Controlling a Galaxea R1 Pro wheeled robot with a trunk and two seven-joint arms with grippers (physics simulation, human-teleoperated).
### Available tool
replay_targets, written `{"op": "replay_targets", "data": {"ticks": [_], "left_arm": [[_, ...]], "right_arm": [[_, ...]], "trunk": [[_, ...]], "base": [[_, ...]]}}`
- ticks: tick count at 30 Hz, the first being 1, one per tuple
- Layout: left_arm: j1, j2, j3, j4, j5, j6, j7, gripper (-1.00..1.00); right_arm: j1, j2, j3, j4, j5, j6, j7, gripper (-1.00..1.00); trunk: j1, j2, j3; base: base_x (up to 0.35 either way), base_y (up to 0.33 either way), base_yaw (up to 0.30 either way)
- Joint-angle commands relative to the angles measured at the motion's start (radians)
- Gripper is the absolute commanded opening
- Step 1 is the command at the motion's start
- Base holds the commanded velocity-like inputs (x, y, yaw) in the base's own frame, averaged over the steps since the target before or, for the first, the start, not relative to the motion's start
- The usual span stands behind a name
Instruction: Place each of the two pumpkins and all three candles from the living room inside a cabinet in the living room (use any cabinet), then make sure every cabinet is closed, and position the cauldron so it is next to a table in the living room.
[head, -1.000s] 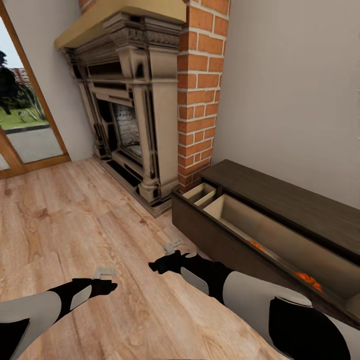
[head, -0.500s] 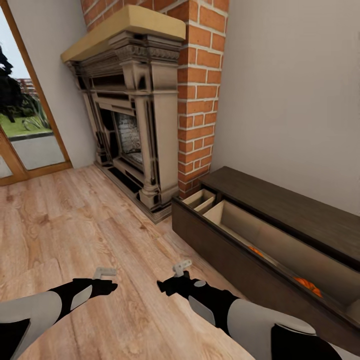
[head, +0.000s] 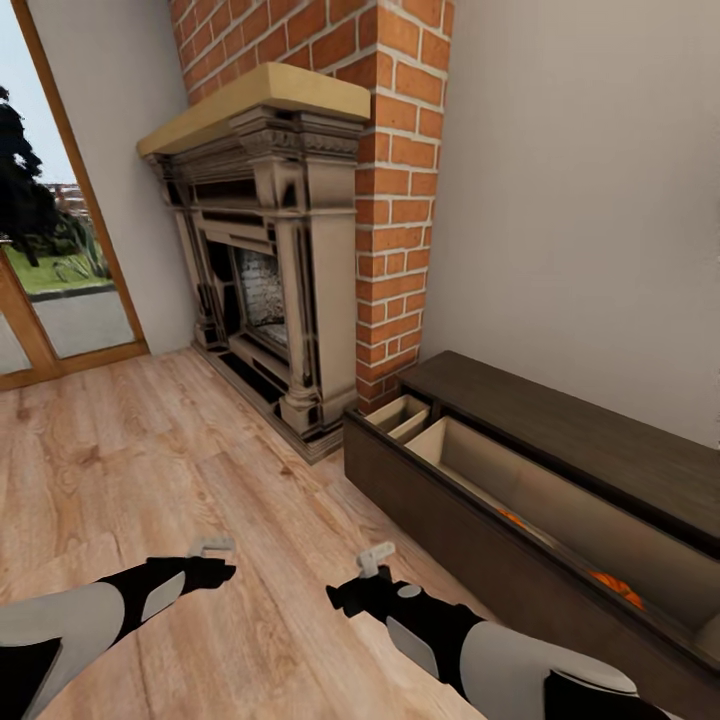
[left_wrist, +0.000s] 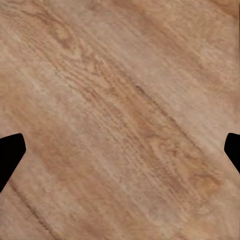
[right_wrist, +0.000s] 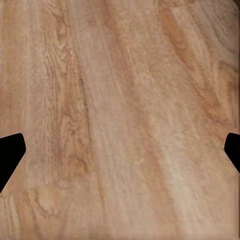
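The long dark brown cabinet (head: 560, 420) stands along the right wall with its drawer pulled open and beige insides showing. Two orange pumpkins lie inside it, one (head: 512, 518) mid-drawer and one (head: 615, 585) further right, both partly hidden by the drawer front. My left gripper (head: 210, 547) hovers over the wood floor, and the left wrist view (left_wrist: 120, 155) shows it open and empty. My right gripper (head: 377, 555) hangs left of the drawer front, apart from it; it too is open over bare floor (right_wrist: 120, 155). Candles, cauldron and table are out of view.
A grey stone fireplace (head: 270, 250) with a red brick chimney (head: 400, 200) stands left of the cabinet. A glass door with a wooden frame (head: 60, 230) is at far left. Wood floor (head: 150, 470) stretches between me and the fireplace.
The head view has tilted up, so the room sits lower in the picture. My right gripper has drawn back from the cabinet's corner toward me. The left arm keeps its pose.
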Motion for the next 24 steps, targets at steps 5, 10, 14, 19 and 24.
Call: {"op": "replay_targets", "data": {"ticks": [5, 10, 14, 19, 24], "left_arm": [[0.000, 0.005, -0.008, -0.003, 0.006, -0.011, -0.002, 1.00], [0.000, 0.017, -0.008, -0.005, 0.005, -0.014, -0.002, 1.00], [0.000, 0.031, -0.008, -0.006, 0.005, -0.015, -0.002, 1.00], [0.000, 0.037, -0.008, -0.007, 0.005, -0.015, -0.001, 1.00], [0.000, 0.038, -0.008, -0.006, 0.005, -0.015, 0.002, 1.00]], "right_arm": [[0.001, 0.000, 0.007, 0.026, -0.009, -0.007, 0.002, 1.00], [0.006, 0.000, 0.005, 0.078, -0.008, -0.026, 0.003, 1.00], [0.013, 0.000, 0.005, 0.122, -0.007, -0.030, 0.003, 1.00], [0.015, 0.000, 0.005, 0.130, 0.003, -0.045, 0.003, 1.00], [0.019, 0.000, 0.005, 0.132, 0.005, -0.086, 0.003, 1.00]], "trunk": [[-0.002, 0.001, 0.019], [-0.004, 0.002, 0.030], [-0.006, 0.002, 0.046], [-0.006, 0.003, 0.053], [-0.006, 0.003, 0.053]], "base": [[0.000, 0.000, 0.000], [0.000, 0.000, 0.000], [0.000, 0.000, 0.000], [0.000, 0.000, 0.000], [-0.011, 0.002, 0.000]]}}
